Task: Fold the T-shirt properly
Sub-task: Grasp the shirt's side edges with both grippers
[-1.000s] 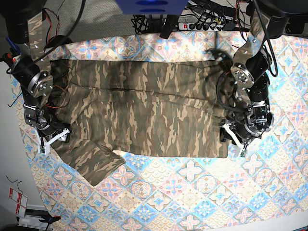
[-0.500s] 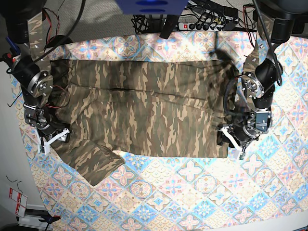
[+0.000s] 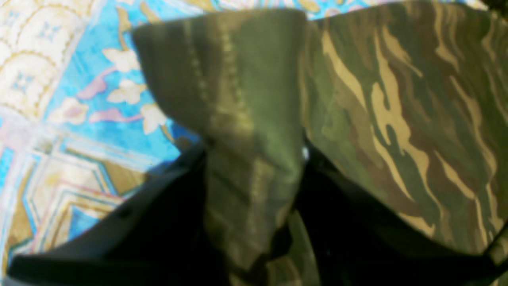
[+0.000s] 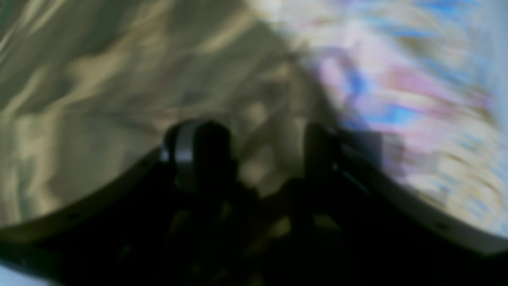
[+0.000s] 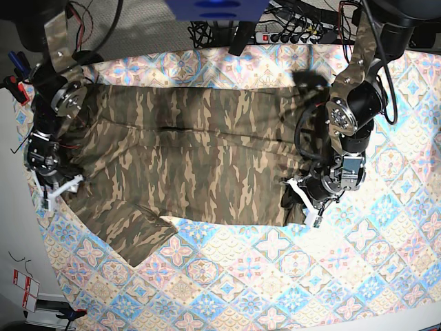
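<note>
The camouflage T-shirt [image 5: 207, 152] lies spread flat across the patterned tablecloth [image 5: 275, 276], one sleeve [image 5: 138, 234] sticking out at the front left. My left gripper [image 5: 308, 200] is shut on the shirt's front right corner; in the left wrist view [image 3: 254, 186] the hem is pinched between the black fingers [image 3: 178, 222], with more shirt [image 3: 397, 99] to the right. My right gripper [image 5: 58, 187] is at the shirt's left edge; the blurred right wrist view [image 4: 262, 159] shows cloth [image 4: 79, 79] between the dark fingers [image 4: 198, 151].
A power strip [image 5: 289, 36] and cables lie past the table's left edge. The tablecloth's left edge runs close to my right arm [image 5: 62, 96]. Patterned cloth shows bare in front of the shirt and beside the left wrist's grip [image 3: 59, 99].
My left gripper has drawn the shirt's front right corner inward to the left, rumpling that edge. My right gripper has moved left and back, pulling the shirt's left edge with it.
</note>
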Controlling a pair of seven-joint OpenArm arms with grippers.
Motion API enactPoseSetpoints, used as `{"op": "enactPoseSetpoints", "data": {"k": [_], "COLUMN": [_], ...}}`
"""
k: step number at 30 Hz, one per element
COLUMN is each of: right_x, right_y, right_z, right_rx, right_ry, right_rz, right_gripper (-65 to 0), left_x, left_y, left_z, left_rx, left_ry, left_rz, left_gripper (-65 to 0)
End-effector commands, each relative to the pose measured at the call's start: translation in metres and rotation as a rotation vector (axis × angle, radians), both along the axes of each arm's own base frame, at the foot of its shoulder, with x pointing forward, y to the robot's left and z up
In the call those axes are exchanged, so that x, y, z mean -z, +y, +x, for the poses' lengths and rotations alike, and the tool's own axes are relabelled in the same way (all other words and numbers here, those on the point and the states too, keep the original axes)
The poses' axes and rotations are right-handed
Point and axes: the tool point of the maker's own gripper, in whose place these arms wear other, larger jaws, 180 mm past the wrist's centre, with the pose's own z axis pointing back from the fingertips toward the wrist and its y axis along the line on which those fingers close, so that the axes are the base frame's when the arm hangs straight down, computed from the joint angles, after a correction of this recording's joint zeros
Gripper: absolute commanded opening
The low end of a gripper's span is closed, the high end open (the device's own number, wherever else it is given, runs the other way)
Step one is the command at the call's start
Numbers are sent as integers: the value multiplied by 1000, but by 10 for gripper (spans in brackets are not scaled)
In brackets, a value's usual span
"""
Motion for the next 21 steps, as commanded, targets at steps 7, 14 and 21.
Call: {"op": "enactPoseSetpoints", "data": {"k": [7,14,21], "right_x": [-39,1,17], "right_y": [-58,-36,7], "right_z": [4,-19,-22], "right_rx": [67,69,-27], "right_ry": [-75,-8,8], "right_rz": [-76,51,193], "right_gripper": [-298,-255,-182], "left_x": [22,22,28], "left_y": [15,16,16], "left_z": [-27,-27,-35], "left_rx": [76,75,75], "left_ry": [128,128,143], "left_rz": [105,107,107], "left_gripper": [-485,-486,-486]}}
